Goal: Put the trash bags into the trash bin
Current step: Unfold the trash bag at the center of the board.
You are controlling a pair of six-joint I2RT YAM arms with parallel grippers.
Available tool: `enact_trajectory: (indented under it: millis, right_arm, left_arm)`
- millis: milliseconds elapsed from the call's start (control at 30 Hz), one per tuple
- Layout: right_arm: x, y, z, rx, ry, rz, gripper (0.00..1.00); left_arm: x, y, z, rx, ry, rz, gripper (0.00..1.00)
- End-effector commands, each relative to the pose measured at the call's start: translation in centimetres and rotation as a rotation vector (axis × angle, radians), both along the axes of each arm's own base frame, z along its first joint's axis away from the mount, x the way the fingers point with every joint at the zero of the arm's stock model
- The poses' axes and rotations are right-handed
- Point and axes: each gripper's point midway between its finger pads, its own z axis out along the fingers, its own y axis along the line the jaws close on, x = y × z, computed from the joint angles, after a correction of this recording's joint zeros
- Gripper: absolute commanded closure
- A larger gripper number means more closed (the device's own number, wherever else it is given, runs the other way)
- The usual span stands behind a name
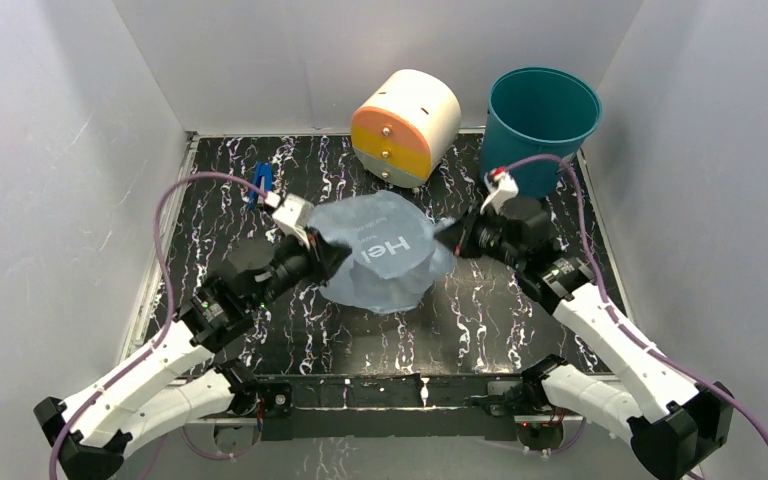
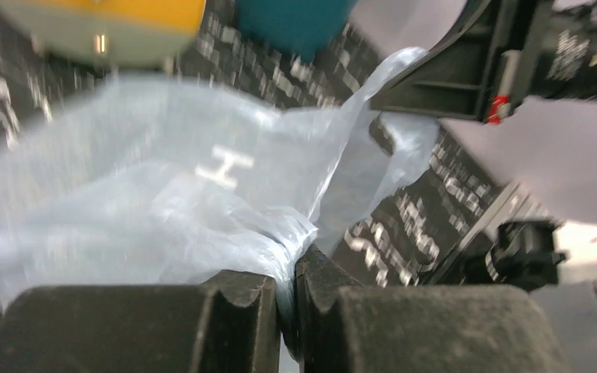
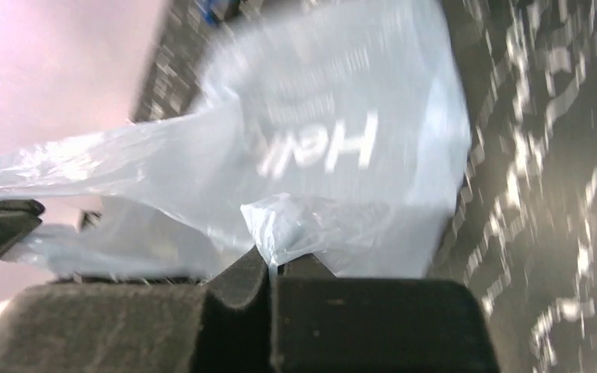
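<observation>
The left gripper [image 1: 325,250] and right gripper [image 1: 454,240] are each pinching the blue bag [image 1: 385,255]. The orange drum [image 1: 405,125] is sitting just beside the green bin [image 1: 540,115].

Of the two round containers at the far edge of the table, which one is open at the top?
The teal-green plastic bin on the right: its hollow inside shows. The cream-and-orange cylindrical drum left of it shows no opening.

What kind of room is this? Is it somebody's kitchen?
Not a kitchen; probably a robot testing booth. Plain white walls box in a marbled table, and two robot arms are bolted to its edge, holding a blue bag.
</observation>
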Motion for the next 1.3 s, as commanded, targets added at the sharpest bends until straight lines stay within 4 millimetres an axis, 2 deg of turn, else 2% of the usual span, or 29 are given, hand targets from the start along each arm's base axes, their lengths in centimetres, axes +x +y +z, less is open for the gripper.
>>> enact_trajectory:
  millis: [0,133,233,333,367,467,600,700,800,867,1100,1167,1267]
  right_arm:
    - [2.3,1.3,6.4,0.066,-0.192,0.025,1.00]
    - [0.6,2.8,4.6,0.112,-0.128,0.129,0.98]
    - [-1.6,4.2,3.1,0.175,-0.045,0.251,0.97]
    - [-3.7,5.7,3.0,0.260,0.007,0.385,0.97]
    - [-3.8,6.1,3.5,0.280,0.001,0.412,0.97]
    - [-2.6,5.7,3.3,0.216,0.018,0.350,0.97]
    - [-0.5,3.1,3.1,0.094,-0.007,0.162,0.95]
    - [-1.5,2.3,2.1,0.054,0.011,0.170,0.96]
    - [-2.6,1.3,0.4,-0.021,0.059,0.191,0.97]
    - [-2.8,0.7,0.1,-0.066,0.086,0.183,0.99]
    - [-2.7,1.9,3.7,-0.030,0.001,0.269,0.99]
    - [-2.5,2.1,4.4,-0.045,-0.021,0.296,0.99]
    - [-1.8,1.3,4.2,-0.111,0.005,0.261,0.99]
  left_arm:
    - [1.6,-0.9,3.7,0.045,-0.106,-0.017,0.93]
    - [1.1,-2.4,5.1,-0.105,-0.102,-0.049,0.92]
    - [0.5,-3.1,4.1,-0.186,-0.066,-0.071,0.91]
    - [-0.1,-4.1,2.9,-0.227,-0.015,-0.109,0.91]
    - [-0.2,-4.5,2.7,-0.237,0.001,-0.122,0.91]
    - [0.1,-4.3,2.7,-0.244,0.003,-0.096,0.91]
    - [2.1,0.2,2.0,-0.147,0.002,0.158,0.93]
    - [1.7,2.1,-0.7,-0.005,0.077,0.207,0.95]
    - [0.2,1.9,-2.9,0.021,0.157,0.157,0.97]
    - [-0.5,1.9,-4.0,0.013,0.208,0.157,0.98]
    - [-1.5,1.6,-2.3,-0.078,0.206,0.123,0.97]
    - [-1.5,1.5,-2.2,-0.083,0.201,0.118,0.96]
    - [-1.8,0.8,-2.2,-0.095,0.220,0.087,0.96]
